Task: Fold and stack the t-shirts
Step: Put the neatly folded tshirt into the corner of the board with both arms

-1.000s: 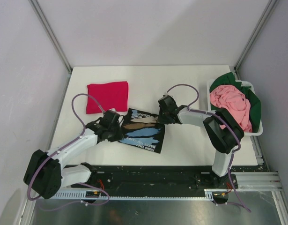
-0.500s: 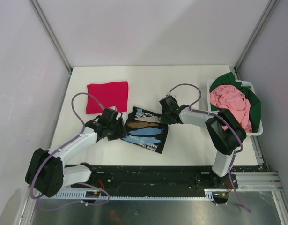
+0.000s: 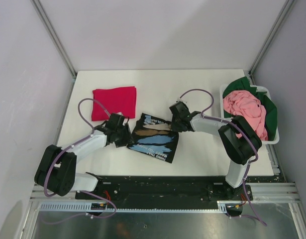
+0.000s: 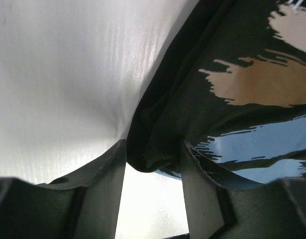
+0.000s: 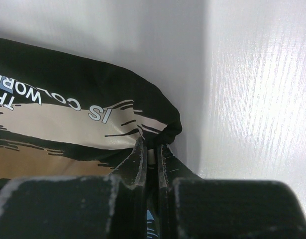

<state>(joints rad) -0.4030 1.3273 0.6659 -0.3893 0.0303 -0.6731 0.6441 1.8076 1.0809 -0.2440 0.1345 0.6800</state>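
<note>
Two tools flank the black t-shirt (image 3: 155, 140) at the bench's (image 3: 202, 87) near middle, the right tool (image 3: 173, 124) pinched onto its right corner, the left tool (image 3: 123, 135) parted around its left edge, which it probably must clamp before folding.

Bright, even overhead light fills the top view, leaving only faint, soft shadows on the white table (image 3: 192, 89). In both wrist views the table glares nearly white beside the black t-shirt (image 4: 162, 124), and the near foreground is dark and blurred.
</note>
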